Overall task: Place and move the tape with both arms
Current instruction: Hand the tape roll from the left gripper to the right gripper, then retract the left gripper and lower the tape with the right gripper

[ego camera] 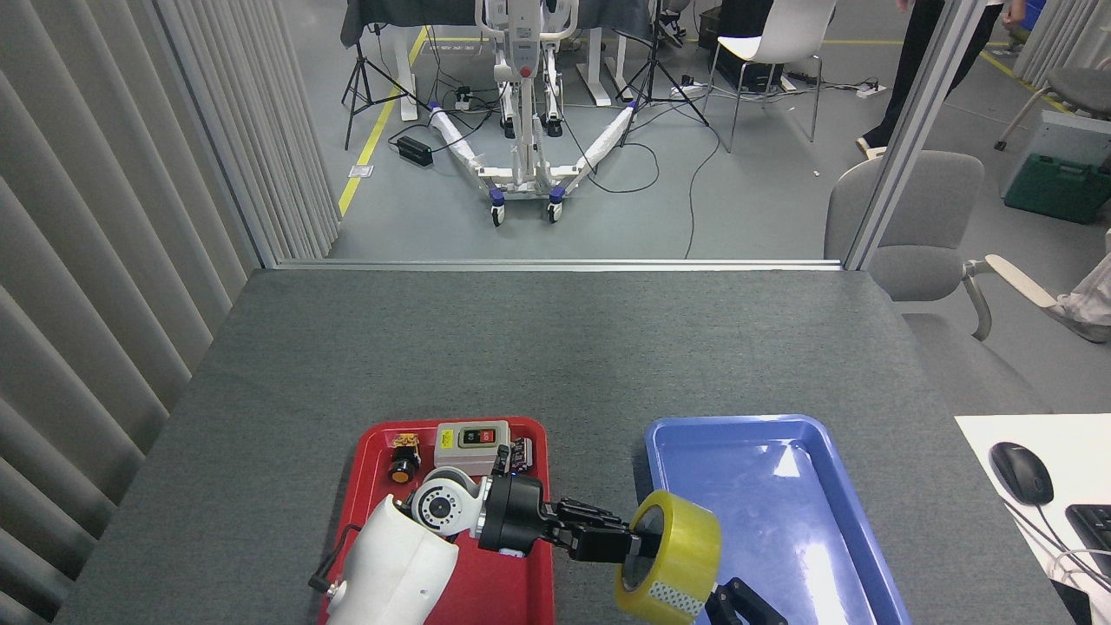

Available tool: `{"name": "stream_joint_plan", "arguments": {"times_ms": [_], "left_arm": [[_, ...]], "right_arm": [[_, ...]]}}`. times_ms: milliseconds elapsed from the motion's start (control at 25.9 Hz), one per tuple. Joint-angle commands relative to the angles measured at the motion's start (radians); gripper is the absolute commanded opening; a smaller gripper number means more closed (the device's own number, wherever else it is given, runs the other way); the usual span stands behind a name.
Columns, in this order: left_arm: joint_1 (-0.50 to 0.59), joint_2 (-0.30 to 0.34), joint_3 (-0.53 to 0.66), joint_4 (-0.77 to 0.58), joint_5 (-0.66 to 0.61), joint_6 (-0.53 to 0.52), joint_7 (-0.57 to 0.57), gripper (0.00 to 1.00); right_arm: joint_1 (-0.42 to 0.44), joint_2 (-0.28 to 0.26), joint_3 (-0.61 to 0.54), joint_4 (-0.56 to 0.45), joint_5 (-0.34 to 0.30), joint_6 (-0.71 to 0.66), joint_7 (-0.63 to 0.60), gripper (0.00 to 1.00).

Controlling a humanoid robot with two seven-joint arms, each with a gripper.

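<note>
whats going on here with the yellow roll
The robot's left hand holds the tape on edge, in the air over the near left edge of the blue tray. The right hand is just beside the roll, low in the view; its grip cannot be judged. The red tray holds small electrical parts.

One head camera looks forward and steeply down over the grey table (555, 347) (workshop floor beyond).

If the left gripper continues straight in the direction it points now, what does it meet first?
The left gripper points right, already holding the tape. Straight on lies the right gripper, just beyond the roll above the blue tray; depth is unclear, so contact is likely, not certain.
</note>
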Motion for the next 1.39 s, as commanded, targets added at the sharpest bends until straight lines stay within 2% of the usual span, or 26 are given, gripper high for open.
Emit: {"name": "stream_joint_plan", "arguments": {"times_ms": [0,116,154,193,270,309,502,579,733,926,1004,1081,1196,1351], "left_arm": [[0.013,-0.004,-0.004,0.000,-0.001,0.000,-0.001,0.00],[0.014,-0.006,-0.002,0.001,-0.002,0.000,-0.001,0.00],[0.014,-0.006,-0.002,0.003,-0.005,0.000,-0.001,0.06],[0.014,-0.006,0.001,0.008,-0.007,0.000,-0.001,0.23],[0.014,-0.006,0.001,0.020,-0.012,0.000,0.002,0.83],[0.014,-0.003,0.004,0.015,-0.008,0.000,0.003,1.00],[0.014,0.009,0.025,-0.009,0.001,0.095,0.017,1.00],[0.014,0.040,0.064,-0.009,0.001,0.120,0.068,1.00],[0.039,0.106,0.105,-0.046,-0.001,0.189,0.275,1.00],[0.218,0.150,0.188,-0.186,-0.025,0.219,0.615,1.00],[0.292,0.167,0.211,-0.258,-0.096,0.219,0.732,1.00],[0.364,0.170,0.260,-0.328,-0.217,0.219,0.835,1.00],[0.479,0.170,0.308,-0.451,-0.398,0.221,0.968,1.00],[0.517,0.172,0.306,-0.491,-0.653,0.264,0.997,1.00]], "right_arm": [[-0.014,0.002,0.021,0.008,0.008,0.000,-0.003,0.84],[-0.010,-0.004,0.022,0.008,0.016,0.000,-0.003,0.53],[-0.007,-0.006,0.022,0.008,0.017,0.000,-0.003,0.43],[-0.006,-0.007,0.022,0.008,0.020,0.000,-0.003,0.34],[0.005,-0.013,0.021,0.008,0.025,0.000,-0.005,0.24],[0.009,-0.016,0.019,0.008,0.025,0.000,-0.003,0.21],[0.026,-0.019,-0.002,0.008,0.025,0.000,-0.003,0.09],[0.036,-0.019,-0.033,0.008,0.025,0.006,-0.002,0.06],[0.046,-0.033,-0.078,0.008,0.024,0.131,0.027,0.03],[0.029,-0.076,-0.137,0.011,-0.016,0.303,0.130,0.04],[-0.003,-0.125,-0.168,0.021,-0.055,0.330,0.172,0.03],[-0.066,-0.173,-0.170,0.044,-0.105,0.342,0.287,0.06],[-0.124,-0.199,-0.171,0.078,-0.151,0.405,0.564,0.00],[-0.202,-0.199,-0.164,0.075,-0.260,0.513,0.997,0.00]]}}
